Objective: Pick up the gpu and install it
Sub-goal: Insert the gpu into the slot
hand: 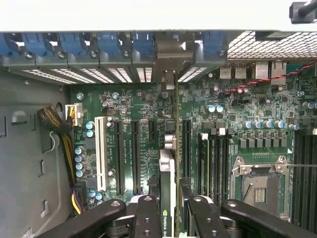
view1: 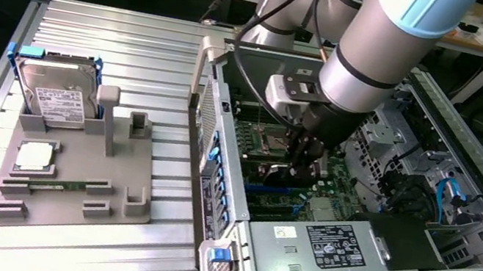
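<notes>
End effector clamps the gpu edge-on over the motherboard, with empty slots either side of it.

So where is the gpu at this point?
The gpu is held edge-on by the pincer, at the long slots of the motherboard inside the open computer case, on the exterior view's right.

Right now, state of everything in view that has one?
gpu, gripped on edge, inside the case above the motherboard slots.
gripper, shut on gpu.
computer case, side open.
hard drive, propped in its holder.
memory stick, lying flat on grey tray.
</notes>
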`<state>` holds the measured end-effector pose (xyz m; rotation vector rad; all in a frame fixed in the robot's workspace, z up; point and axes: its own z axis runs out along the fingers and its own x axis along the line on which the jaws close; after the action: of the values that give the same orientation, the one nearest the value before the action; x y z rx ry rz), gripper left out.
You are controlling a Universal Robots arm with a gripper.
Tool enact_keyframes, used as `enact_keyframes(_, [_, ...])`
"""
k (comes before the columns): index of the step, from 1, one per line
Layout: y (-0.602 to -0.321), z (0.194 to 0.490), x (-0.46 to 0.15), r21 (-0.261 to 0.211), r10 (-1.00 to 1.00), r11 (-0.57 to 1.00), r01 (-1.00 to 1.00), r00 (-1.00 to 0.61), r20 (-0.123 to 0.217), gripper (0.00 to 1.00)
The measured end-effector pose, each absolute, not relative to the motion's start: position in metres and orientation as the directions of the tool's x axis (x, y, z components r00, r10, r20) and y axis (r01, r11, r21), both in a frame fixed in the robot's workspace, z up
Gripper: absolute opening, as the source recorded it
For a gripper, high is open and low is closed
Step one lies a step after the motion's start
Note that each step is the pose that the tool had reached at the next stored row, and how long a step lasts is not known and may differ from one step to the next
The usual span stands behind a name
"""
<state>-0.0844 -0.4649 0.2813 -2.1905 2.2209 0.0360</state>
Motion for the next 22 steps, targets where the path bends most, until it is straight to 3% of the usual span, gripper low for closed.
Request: enact_keyframes(22, [-0.4649, 0.2741, -0.0882, 0.001, -0.999, 0.014, -1.000, -0.014, -0.033, 0.27])
